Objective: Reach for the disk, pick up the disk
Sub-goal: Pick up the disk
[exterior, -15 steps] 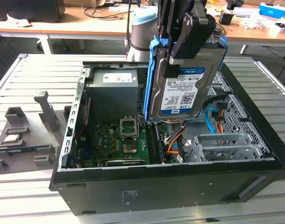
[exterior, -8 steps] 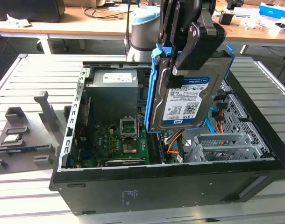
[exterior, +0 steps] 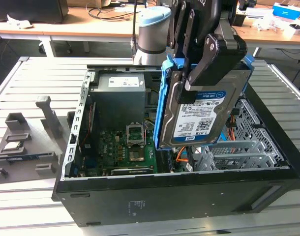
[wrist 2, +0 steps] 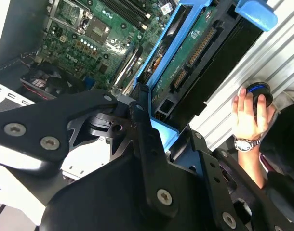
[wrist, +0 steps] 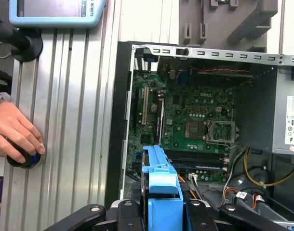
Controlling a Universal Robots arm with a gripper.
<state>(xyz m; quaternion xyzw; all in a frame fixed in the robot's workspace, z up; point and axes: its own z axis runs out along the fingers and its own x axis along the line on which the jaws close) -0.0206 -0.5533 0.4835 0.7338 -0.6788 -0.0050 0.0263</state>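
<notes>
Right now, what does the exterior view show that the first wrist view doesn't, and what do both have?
Exterior view: the disk's labelled face, held upright above the open computer case in the gripper.
First wrist view: a person's hand resting on a round blue-ringed knob on the table, and a pale blue tablet-like device.
Both: the green motherboard, the grey power supply, and the disk's blue side rail.
</notes>
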